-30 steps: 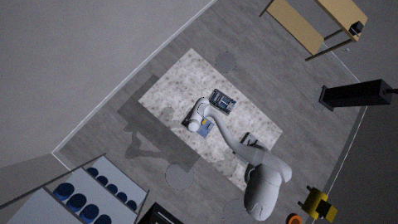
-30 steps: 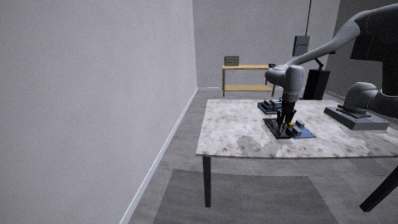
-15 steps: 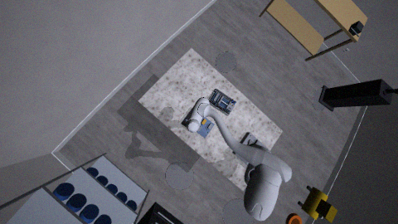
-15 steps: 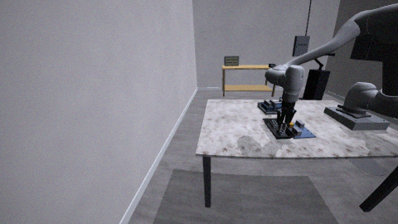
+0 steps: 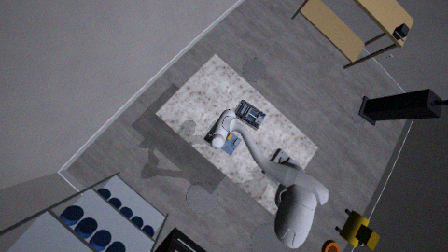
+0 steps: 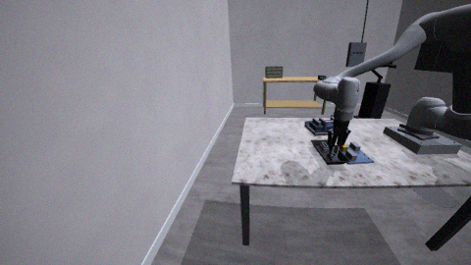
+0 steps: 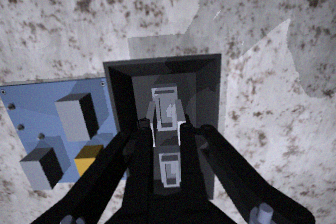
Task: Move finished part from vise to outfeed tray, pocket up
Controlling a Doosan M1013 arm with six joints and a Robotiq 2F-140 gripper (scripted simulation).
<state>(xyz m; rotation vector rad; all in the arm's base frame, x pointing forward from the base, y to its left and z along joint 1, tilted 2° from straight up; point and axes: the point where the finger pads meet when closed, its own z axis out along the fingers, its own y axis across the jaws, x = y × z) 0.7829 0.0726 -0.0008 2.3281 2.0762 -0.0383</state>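
Observation:
In the wrist view my gripper (image 7: 165, 109) is shut on the finished part (image 7: 167, 112), a small light grey block held lengthwise between the two dark fingers. It hangs inside the outfeed tray, a dark box with raised walls. I cannot tell whether the part touches the tray floor. The infeed plate, a blue plate with two grey blanks and a yellow piece (image 7: 89, 160), lies just left of the tray. In the exterior view the gripper (image 6: 337, 148) points straight down into the tray (image 6: 328, 152), beside the infeed plate.
A second dark fixture (image 6: 320, 126) with parts sits farther back on the marbled table (image 6: 343, 152). The arm's grey base plate (image 6: 422, 142) is at the table's right. A yellow shelf (image 6: 291, 90) stands by the far wall.

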